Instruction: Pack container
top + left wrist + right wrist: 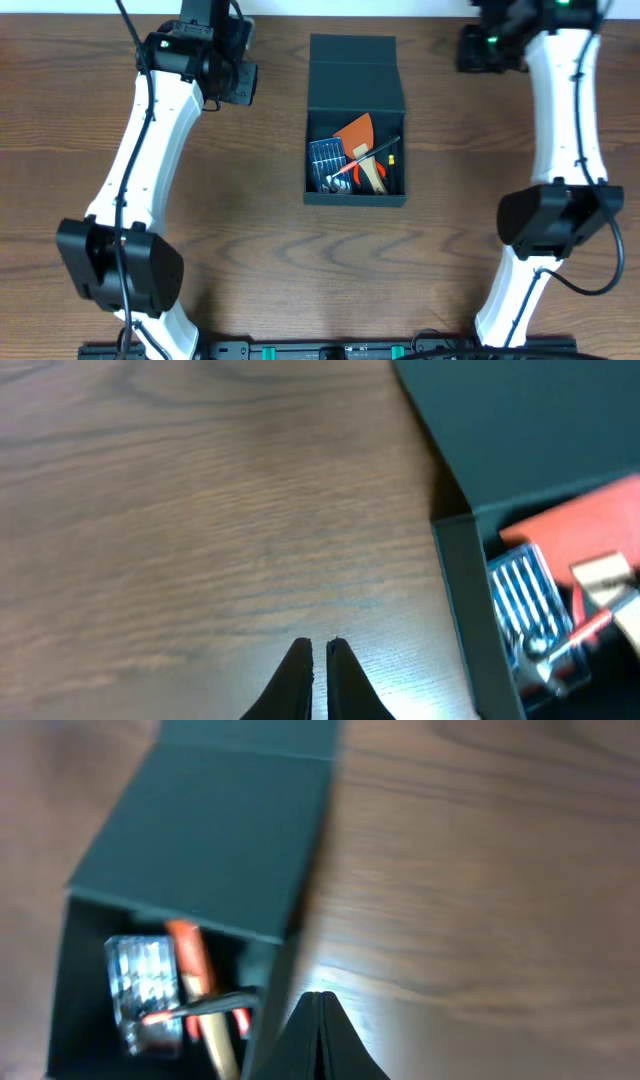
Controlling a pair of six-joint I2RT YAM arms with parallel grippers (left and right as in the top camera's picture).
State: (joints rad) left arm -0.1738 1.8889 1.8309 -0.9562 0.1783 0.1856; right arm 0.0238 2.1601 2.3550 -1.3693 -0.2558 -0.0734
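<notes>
The dark teal-grey container (355, 197) stands at the table's middle, its flap lid (355, 78) lying open behind it. Inside the open box lie an orange scraper (357, 131), a blue striped piece (323, 153) and red-handled pliers (352, 170). My left gripper (238, 80) is shut and empty, over bare wood left of the box; the left wrist view shows its tips (320, 646) and the box wall (468, 610). My right gripper (478, 48) is shut and empty at the back right; its tips (318, 996) sit just right of the box, whose lid (210, 830) shows there.
The wooden table (240, 230) surrounds the box on all sides. Both arm bases stand at the front edge, left (120, 265) and right (555, 220).
</notes>
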